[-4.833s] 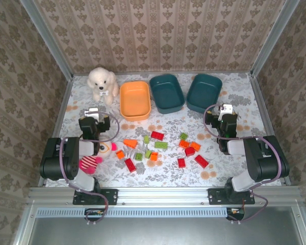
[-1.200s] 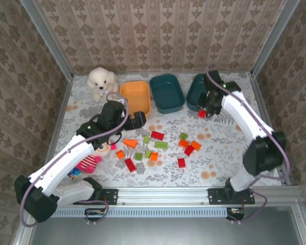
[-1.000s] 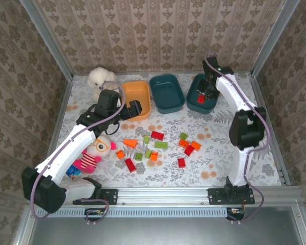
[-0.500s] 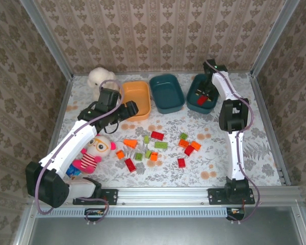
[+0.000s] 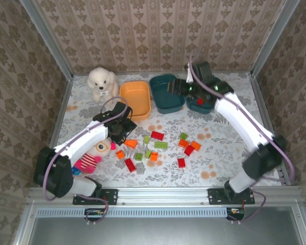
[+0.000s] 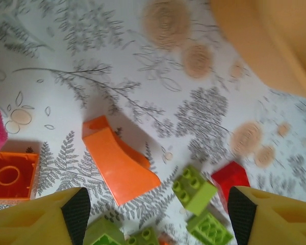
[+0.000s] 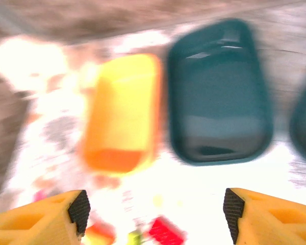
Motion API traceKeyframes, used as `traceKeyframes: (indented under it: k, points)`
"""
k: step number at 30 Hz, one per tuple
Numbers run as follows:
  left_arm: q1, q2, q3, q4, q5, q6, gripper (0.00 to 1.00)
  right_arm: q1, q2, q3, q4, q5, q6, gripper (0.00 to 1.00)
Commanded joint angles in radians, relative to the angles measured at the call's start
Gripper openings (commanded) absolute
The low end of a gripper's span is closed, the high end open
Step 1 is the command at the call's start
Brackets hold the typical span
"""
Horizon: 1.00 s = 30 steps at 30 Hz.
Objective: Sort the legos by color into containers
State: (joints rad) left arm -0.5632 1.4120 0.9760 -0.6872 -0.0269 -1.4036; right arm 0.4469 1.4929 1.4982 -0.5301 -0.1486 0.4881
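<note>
Red, orange and green legos lie scattered mid-table, among them an orange sloped brick [image 5: 130, 143] [image 6: 120, 166], a green one [image 6: 194, 189] and a red one [image 5: 157, 136] [image 6: 230, 176]. My left gripper [image 5: 123, 127] [image 6: 158, 214] hangs open and empty just above that orange brick. At the back stand the orange tub [image 5: 135, 99] [image 7: 122, 112], a middle teal tub [image 5: 166, 97] [image 7: 219, 92] and a right teal tub [image 5: 201, 109] holding a red brick [image 5: 199, 101]. Over the middle tub, my right gripper [image 5: 174, 89] [image 7: 155, 209] is open and empty; its view is blurred.
A white plush dog [image 5: 102, 81] sits left of the orange tub. A pink-and-yellow plush toy [image 5: 94, 155] lies under my left arm near the front left. Metal rails border the table on both sides.
My right gripper opened, left the red brick in the right teal tub and swung left over the middle tub. My left gripper came back from the orange tub toward the bricks, its jaws narrowing.
</note>
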Motion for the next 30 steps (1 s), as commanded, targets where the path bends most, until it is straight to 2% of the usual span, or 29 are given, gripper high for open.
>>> traceKeyframes:
  k: [1,6,11,20,26,30]
  points:
    - [-0.013,0.063,0.035,-0.047,-0.022,-0.214,0.74,0.01,-0.123,-0.245,0.242,-0.147,0.042,0.74]
    - [-0.023,0.152,0.071,-0.067,-0.022,-0.311,0.72,0.087,-0.33,-0.47,0.282,-0.169,0.064,0.76]
    - [-0.024,0.203,0.075,-0.053,-0.033,-0.344,0.68,0.099,-0.41,-0.525,0.211,-0.17,0.088,0.77]
    - [-0.066,0.265,0.095,-0.097,-0.05,-0.374,0.6,0.099,-0.409,-0.522,0.159,-0.17,0.08,0.76]
    - [-0.067,0.276,0.026,-0.042,-0.06,-0.369,0.54,0.099,-0.37,-0.508,0.152,-0.189,0.075,0.76]
    - [-0.061,0.272,0.002,-0.008,-0.08,-0.343,0.46,0.099,-0.356,-0.502,0.148,-0.192,0.076,0.76]
